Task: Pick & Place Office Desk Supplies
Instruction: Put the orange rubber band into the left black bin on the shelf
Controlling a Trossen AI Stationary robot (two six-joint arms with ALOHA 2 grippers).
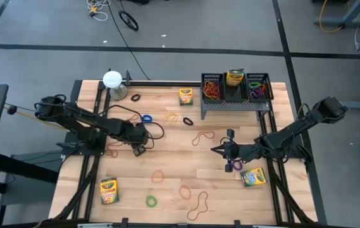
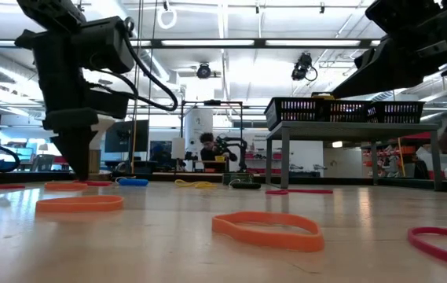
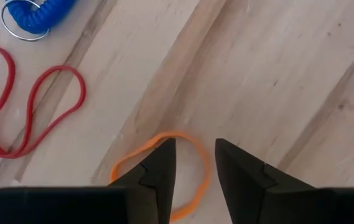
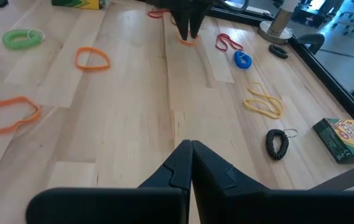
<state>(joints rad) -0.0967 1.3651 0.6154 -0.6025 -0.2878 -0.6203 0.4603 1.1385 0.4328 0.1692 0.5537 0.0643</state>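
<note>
My left gripper [image 3: 192, 152] is open and points down over a small orange rubber band [image 3: 189, 140] that lies flat on the wood, left of the table's middle. One finger stands inside the loop and the other outside it. The right wrist view shows it from afar, my left gripper [image 4: 189, 28] over that orange band [image 4: 188, 41]. My right gripper [image 4: 191, 146] is shut and holds nothing; it hovers right of the middle [image 1: 221, 150], with a purple band [image 1: 233, 166] near it. Crayon boxes [image 1: 186, 96] [image 1: 108, 190] [image 1: 254, 177] lie flat on the table. My left gripper comes from above with its fingers [image 3: 161, 162] astride one side of the orange band's loop [image 3: 204, 171]. I cannot tell whether the fingers touch the band. The band lies flat on the table.
A black mesh rack [image 1: 233, 104] stands at the far right edge with bands and a crayon box inside. A white round-topped object [image 1: 112, 79] sits far left. A red band [image 3: 21, 106] and a blue coil [image 3: 37, 15] lie near my left gripper. More bands are scattered toward the near edge.
</note>
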